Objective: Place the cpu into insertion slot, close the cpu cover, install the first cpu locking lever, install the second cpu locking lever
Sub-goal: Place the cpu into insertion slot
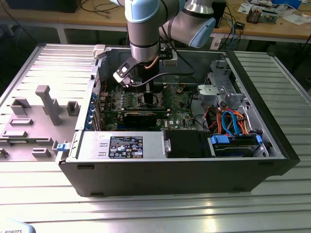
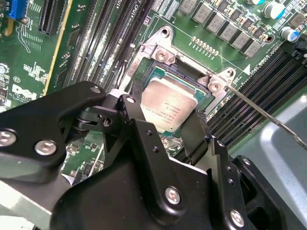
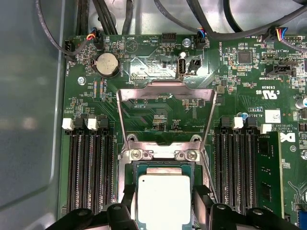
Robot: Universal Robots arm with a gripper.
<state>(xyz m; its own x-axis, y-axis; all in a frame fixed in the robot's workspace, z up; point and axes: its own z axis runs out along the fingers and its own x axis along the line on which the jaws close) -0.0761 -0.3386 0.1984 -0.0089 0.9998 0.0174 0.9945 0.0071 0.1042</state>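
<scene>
Placing the cpu (image 3: pixel 164 207) is the step in hand, we judge: the hand (image 3: pixel 164 191) grasps it by two edges at the insertion slot (image 2: pixel 168 73), the cpu cover (image 3: pixel 165 103) open. Seating it calls for a level, square descent.

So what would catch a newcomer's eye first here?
The silver cpu at the insertion slot, with the black gripper straddling it in the first wrist view. Just beyond, the cpu cover is flipped open, its window showing the green motherboard. In the exterior view, the arm reaches down into an open computer case.
</scene>
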